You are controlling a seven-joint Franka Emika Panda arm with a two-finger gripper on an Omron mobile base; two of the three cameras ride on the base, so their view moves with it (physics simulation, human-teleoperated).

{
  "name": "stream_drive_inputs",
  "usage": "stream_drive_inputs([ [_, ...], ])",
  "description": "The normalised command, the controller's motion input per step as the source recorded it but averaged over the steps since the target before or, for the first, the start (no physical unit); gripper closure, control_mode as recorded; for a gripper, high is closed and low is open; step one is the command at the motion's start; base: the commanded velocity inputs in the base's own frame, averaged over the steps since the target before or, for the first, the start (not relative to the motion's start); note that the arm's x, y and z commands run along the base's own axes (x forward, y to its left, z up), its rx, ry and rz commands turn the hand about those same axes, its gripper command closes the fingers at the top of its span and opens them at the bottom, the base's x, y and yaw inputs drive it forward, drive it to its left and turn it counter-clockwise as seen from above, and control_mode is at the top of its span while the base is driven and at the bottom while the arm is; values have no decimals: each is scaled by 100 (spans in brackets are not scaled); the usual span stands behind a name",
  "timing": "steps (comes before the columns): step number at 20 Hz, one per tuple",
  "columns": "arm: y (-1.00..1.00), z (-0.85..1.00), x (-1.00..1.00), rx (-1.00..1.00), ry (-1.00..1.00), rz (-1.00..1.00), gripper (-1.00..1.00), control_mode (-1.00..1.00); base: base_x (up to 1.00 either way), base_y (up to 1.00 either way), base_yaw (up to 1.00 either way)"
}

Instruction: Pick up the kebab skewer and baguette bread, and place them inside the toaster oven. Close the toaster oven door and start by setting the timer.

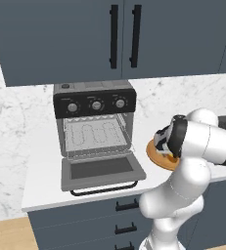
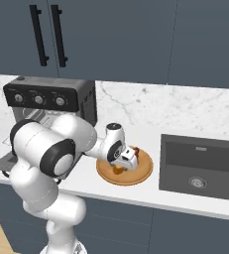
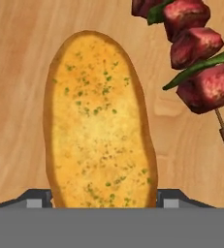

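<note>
We see a kitchen wall of dark blue-grey cabinets [image 1: 60, 39] with black bar handles, above a white marbled backsplash [image 2: 185, 106]. Below runs the white table [image 1: 41, 171], with dark drawers [image 1: 85, 219] under its front edge. In the right base view a dark sink [image 2: 200, 166] is sunk into the table, well apart from the oven.

The oven [image 1: 95, 122] stands at the back of the table, grey-silver with a black panel and three round knobs across its top. Its door [image 1: 102, 171] hangs down flat toward us, the black handle at the front edge, and the wire rack [image 1: 92, 134] inside is bare.

The white arm [image 1: 183, 195] rises from below the table edge, bends at a thick elbow and reaches forward and down over a round wooden plate [image 2: 143, 171] that lies on the table between oven and sink.

The end effector [image 2: 120, 167] points down at the plate. In the hand view its two dark fingers [image 3: 36, 198] stand one on each side of the near end of the bread [image 3: 101, 126], close against its flanks; we cannot tell whether they are pressing it yet or only bracketing it.

The bread lies flat on the plate, golden with green flecks and a browner crust. Just beside it on the same plate, apart from it, lies the skewer [image 3: 196, 63]: red-brown meat chunks with green pieces between them, and a thin brown stick.
</note>
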Motion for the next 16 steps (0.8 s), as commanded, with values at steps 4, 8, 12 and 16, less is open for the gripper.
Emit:
stream_drive_inputs([
  [4, -1, 62, -23, 0, 0, 5, 100, -100, 0, 0, 0],
  [8, 28, 100, -76, 0, -3, 11, 100, -100, 0, 0, 0],
  [12, 86, 100, -91, 0, -3, 13, 100, -100, 0, 0, 0],
  [16, 100, 90, -59, 0, 0, 14, 100, -100, 0, 0, 0],
])
